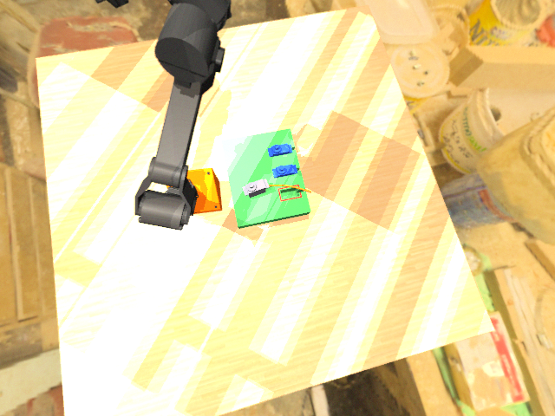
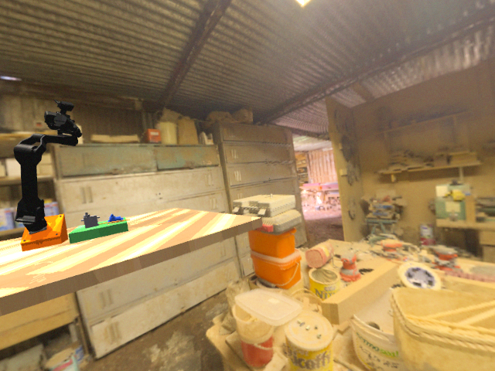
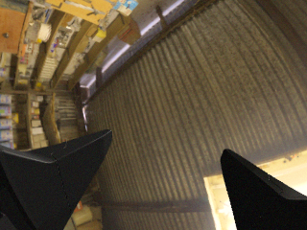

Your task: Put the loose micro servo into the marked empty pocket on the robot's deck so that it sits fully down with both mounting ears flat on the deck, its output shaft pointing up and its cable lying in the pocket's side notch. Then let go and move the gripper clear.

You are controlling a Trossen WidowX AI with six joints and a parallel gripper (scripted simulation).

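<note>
Gripper (image 1: 112, 2) (image 2: 59, 104) (image 3: 167, 146) wide open, nothing between the fingers; wrist view looks up at the corrugated roof (image 3: 182, 96). Arm (image 1: 179, 125) (image 2: 29, 175) is folded up high over its orange base (image 1: 215, 190) (image 2: 59, 229), forearm raised, hand well above the deck (top view crops the hand at its upper edge). Loose grey servo (image 1: 256, 188) (image 2: 90, 220) is on the green deck (image 1: 262, 217) (image 2: 100, 230), shaft up, outside the red-marked pocket (image 1: 290, 193). Its orange cable (image 1: 289, 185) runs across the pocket's upper border and over the deck edge. Two blue servos (image 1: 280, 150) (image 1: 284, 170) sit in line with the pocket, along the same deck edge. Pocket is near a deck corner; bare deck between grey servo and nearest edge, table (image 1: 269, 313) (image 2: 159, 239) well beyond.
</note>
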